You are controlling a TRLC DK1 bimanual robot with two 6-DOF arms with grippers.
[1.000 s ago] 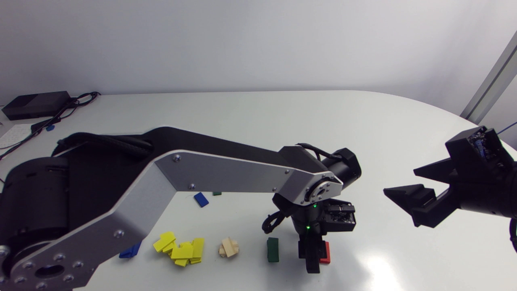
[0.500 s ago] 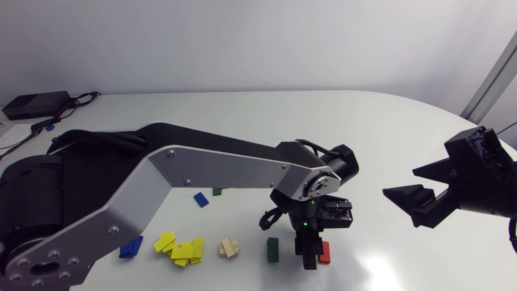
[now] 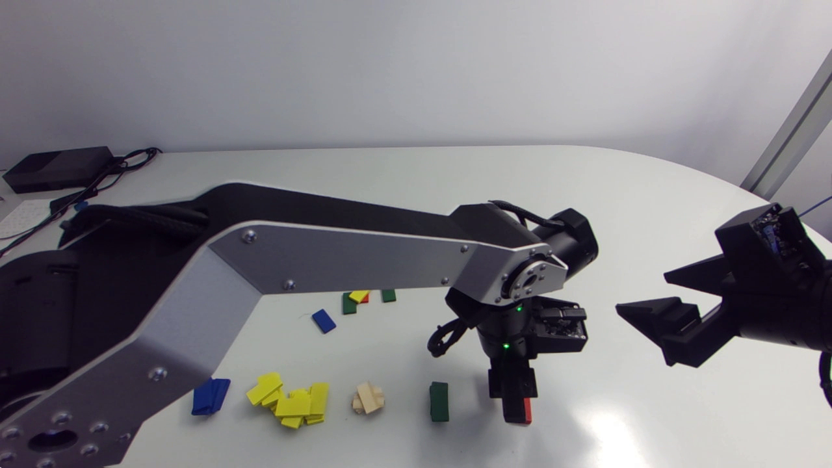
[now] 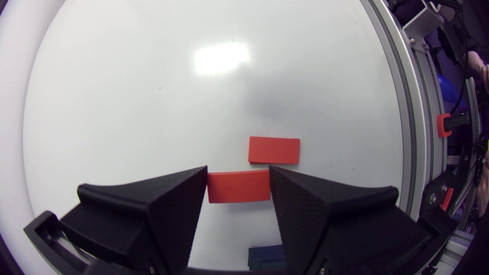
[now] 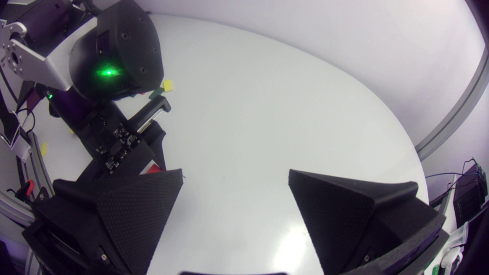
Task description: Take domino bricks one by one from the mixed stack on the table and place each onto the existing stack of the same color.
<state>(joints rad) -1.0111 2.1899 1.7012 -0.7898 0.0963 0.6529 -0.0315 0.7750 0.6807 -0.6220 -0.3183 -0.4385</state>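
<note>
Left gripper (image 4: 238, 169) is clamped on a red brick (image 4: 238, 186), one finger pressed on each short end. That puts the brick just right of the green stack (image 3: 439, 401), close but not touching it. A second red brick (image 4: 274, 150) lies flat on the table (image 3: 455, 195) just past the held one, on the side facing away from the green stack. I can't tell if the two reds overlap or only sit next to each other.

The other piles run in a row to the left of the green stack. First a small wood-coloured stack (image 3: 368, 398), then a messy yellow pile (image 3: 292, 400), and farthest out a blue stack (image 3: 210, 396). Behind the green stack and a bit left, half tucked under the left arm (image 3: 338, 260), is the mixed stack (image 3: 357, 300), showing green, yellow and a sliver of red. One loose blue brick (image 3: 323, 320) lies left of that.

Right gripper (image 3: 642, 292) hangs well off to the right of the green stack, fingers spread wide with nothing between them.
</note>
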